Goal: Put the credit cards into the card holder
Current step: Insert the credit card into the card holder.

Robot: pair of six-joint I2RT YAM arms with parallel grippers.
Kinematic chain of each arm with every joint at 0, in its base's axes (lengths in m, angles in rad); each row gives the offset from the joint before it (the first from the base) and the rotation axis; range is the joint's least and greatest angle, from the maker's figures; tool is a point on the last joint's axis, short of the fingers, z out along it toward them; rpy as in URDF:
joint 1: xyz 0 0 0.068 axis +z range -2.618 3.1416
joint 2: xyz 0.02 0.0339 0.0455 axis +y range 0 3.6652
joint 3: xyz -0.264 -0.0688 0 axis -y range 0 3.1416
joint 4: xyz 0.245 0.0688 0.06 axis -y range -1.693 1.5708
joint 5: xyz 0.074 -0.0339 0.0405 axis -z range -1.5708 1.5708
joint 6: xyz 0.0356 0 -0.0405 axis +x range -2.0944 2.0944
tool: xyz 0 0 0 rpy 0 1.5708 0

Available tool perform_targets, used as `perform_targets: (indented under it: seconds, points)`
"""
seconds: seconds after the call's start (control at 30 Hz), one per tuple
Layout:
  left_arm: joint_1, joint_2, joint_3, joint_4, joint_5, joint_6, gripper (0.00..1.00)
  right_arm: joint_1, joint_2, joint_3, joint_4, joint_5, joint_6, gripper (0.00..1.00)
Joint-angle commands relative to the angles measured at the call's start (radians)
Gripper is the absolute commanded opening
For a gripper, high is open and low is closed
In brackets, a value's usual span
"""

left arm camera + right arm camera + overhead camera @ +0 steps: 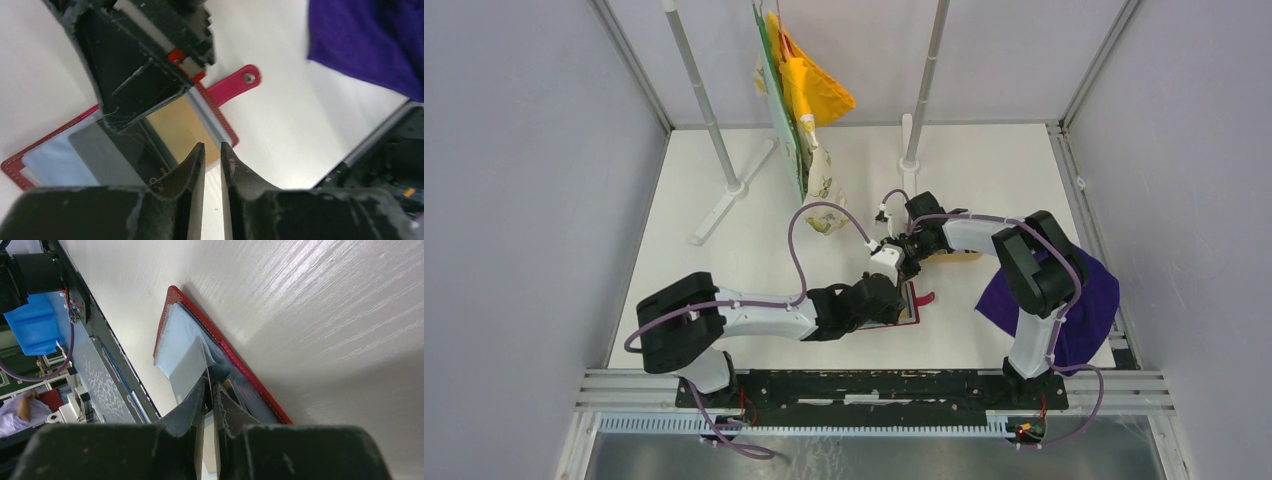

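The card holder (pixel 912 302) lies open on the white table, dark red with a snap tab (pixel 235 82). Its clear pockets show a tan card (pixel 182 127), a dark card (pixel 117 145) and a pale bluish card (pixel 52 160). My left gripper (pixel 212 150) hovers at the holder's near edge, jaws a narrow gap apart with bare table showing between them. My right gripper (pixel 210 382) comes down onto the holder (pixel 172 305) from above. Its jaws are a crack apart around a thin pale sheet (pixel 187 352). I cannot tell whether that sheet is a card or a pocket leaf.
A purple cloth (pixel 1089 290) lies at the right edge beside the right arm. A wooden tray (pixel 961 257) peeks out under the right forearm. Yellow and patterned bags (pixel 809 100) hang from a rack on two poles (pixel 709 120) at the back. The black base rail (pixel 874 385) runs along the front.
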Motion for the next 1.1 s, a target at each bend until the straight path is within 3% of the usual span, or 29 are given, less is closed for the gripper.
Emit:
perform_targets:
  seconds: [0.0,0.37,1.07]
  points:
    - [-0.010,0.041,0.066,-0.099,-0.156,-0.059,0.24,0.005,0.009,-0.004,0.030,-0.012,0.000,0.15]
    - [-0.010,0.136,0.145,-0.158,-0.191,-0.059,0.26,0.006,0.011,-0.006,0.033,-0.012,-0.003,0.17]
    - [-0.010,0.141,0.148,-0.271,-0.319,-0.101,0.44,0.006,-0.001,0.005,0.019,-0.018,-0.034,0.26]
